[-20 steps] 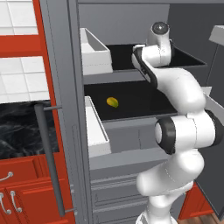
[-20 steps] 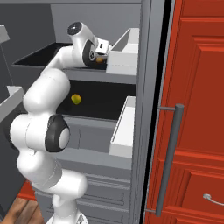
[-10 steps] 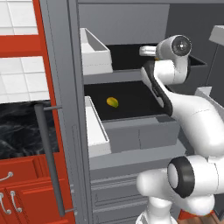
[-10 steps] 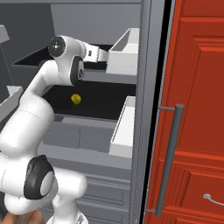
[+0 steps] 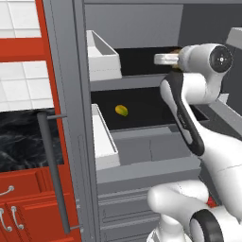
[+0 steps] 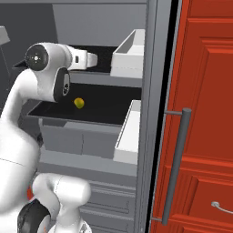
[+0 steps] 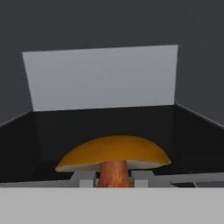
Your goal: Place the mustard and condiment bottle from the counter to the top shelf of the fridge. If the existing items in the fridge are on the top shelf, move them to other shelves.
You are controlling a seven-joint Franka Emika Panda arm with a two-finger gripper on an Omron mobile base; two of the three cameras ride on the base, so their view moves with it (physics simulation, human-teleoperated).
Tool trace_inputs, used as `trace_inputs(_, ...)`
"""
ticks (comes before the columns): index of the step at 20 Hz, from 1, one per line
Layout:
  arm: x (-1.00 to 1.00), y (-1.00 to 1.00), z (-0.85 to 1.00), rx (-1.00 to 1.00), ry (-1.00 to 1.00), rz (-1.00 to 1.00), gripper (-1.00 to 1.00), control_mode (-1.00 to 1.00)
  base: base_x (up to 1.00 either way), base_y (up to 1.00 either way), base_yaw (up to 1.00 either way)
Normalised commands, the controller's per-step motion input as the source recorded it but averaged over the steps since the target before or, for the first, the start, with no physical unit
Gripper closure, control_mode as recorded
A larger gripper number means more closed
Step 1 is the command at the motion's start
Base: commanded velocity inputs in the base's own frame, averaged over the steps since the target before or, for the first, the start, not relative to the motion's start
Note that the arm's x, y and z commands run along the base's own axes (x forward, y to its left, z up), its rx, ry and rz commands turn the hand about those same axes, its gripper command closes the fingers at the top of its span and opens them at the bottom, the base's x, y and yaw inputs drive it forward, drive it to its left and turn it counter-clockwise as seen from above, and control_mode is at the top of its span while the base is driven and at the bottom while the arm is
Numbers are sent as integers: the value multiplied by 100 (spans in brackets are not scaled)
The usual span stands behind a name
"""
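Pincer: my gripper (image 7: 114, 178) is closed on the stem of the orange-tan mushroom (image 7: 113, 154), whose cap sits just above my fingertips (image 7: 87, 179) in the hand view.

Where I am: reaching level into the fridge (image 5: 71, 71) at top-shelf height; the black top shelf (image 6: 102, 68) lies below and ahead of my pincer, the white bin straight ahead.

Change: a second ago my forearm angled in from lower down; now my wrist has swung level and the mushroom appears lifted clear of the shelf.

Other existing item: the yellow-green fruit (image 5: 121, 110) lies on the middle shelf (image 5: 146, 111), well below my pincer.

Door bins: the white bin (image 5: 101, 59) is straight ahead of my pincer.

Meaning: I judge the top shelf is nearly cleared; the mushroom needs setting on a lower shelf before I fetch the bottles from the counter (image 5: 21, 142).
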Motion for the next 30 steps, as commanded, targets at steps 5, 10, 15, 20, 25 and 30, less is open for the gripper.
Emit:
trace_inputs(5,-100,5,-75,-7,17,17,100,-100,0,0,0)
trace_inputs(10,-95,2,-100,-2,31,12,100,-100,0,0,0)
trace_inputs(15,-14,15,-86,0,14,1,100,-100,0,0,0)
trace_inputs(20,46,18,-39,0,-2,0,100,-100,0,0,0)
trace_inputs(25,63,1,-6,0,-1,-1,100,-100,0,0,0)
trace_inputs(30,75,0,0,0,0,0,100,-100,0,0,0)
